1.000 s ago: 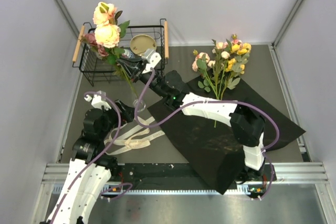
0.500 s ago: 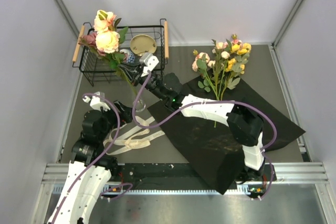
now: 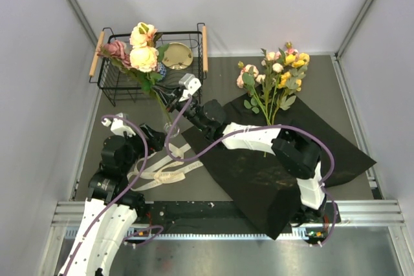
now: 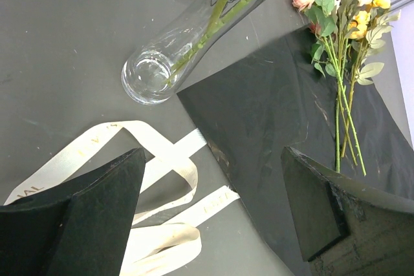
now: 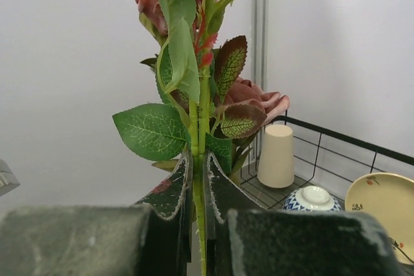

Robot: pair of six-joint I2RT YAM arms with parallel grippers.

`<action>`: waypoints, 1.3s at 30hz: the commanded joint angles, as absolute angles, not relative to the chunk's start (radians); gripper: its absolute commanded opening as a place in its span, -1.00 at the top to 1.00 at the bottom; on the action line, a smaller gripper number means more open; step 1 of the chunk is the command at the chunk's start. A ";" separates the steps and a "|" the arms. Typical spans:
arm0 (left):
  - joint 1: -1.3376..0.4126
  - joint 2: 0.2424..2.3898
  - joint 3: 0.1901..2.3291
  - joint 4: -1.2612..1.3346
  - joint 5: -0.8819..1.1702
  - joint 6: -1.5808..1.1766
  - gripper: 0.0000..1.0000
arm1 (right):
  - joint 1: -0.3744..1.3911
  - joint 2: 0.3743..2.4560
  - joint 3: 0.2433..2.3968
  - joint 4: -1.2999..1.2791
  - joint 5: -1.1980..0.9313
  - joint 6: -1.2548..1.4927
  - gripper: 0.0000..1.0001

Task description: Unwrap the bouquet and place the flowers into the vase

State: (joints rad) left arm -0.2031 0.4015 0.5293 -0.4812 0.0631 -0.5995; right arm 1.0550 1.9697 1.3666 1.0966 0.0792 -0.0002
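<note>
My right gripper [image 5: 198, 159] is shut on the green stems of a bunch of flowers [image 5: 197, 121] with peach, yellow and mauve blooms [image 3: 142, 53]. In the top view it [image 3: 172, 99] holds them tilted above the clear glass vase [image 3: 171, 127]. The left wrist view shows the stem ends [image 4: 220, 11] reaching down inside the vase [image 4: 155, 72]. More flowers [image 3: 275, 79] lie on the unwrapped black paper [image 3: 278, 166]. The left gripper [image 4: 213, 159] stands open and empty above the loose cream ribbon [image 4: 162, 172], just near of the vase.
A black wire basket [image 3: 103, 88] at the back left holds a beige paper cup [image 5: 278, 156], a blue-patterned bowl [image 5: 312, 198] and a yellow plate [image 3: 176, 56]. White walls close in the table on three sides.
The right gripper has carried its flowers toward the near right, and the blooms swung away from the left wall toward the basket's middle. The left arm has stayed put.
</note>
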 commanded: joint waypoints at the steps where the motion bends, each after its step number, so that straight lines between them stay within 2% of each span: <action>1: -0.204 0.399 0.540 -0.462 0.060 -0.589 -0.82 | 1.054 1.993 1.347 1.138 0.112 0.032 1.00; 18: -0.204 0.390 0.540 -0.457 0.066 -0.591 -0.82 | 1.052 2.000 1.378 1.081 0.143 0.005 1.00; 33: -0.204 0.393 0.560 -0.471 0.064 -0.580 -0.82 | 1.052 2.026 1.284 1.134 0.144 0.006 0.98; 34: -0.206 0.393 0.561 -0.472 0.066 -0.578 -0.82 | 1.052 2.026 1.285 1.134 0.144 0.006 0.91; 35: -0.204 0.396 0.561 -0.472 0.064 -0.580 -0.82 | 1.052 2.023 1.282 1.132 0.144 0.005 0.71; 37: -0.204 0.394 0.560 -0.474 0.067 -0.580 -0.82 | 1.052 2.007 1.276 1.127 0.150 0.011 0.44; 38: -0.204 0.396 0.560 -0.474 0.067 -0.578 -0.82 | 1.054 1.997 1.269 1.118 0.156 0.011 0.12; 39: -0.204 0.394 0.558 -0.472 0.066 -0.580 -0.82 | 1.054 1.981 1.263 1.095 0.166 0.015 -0.05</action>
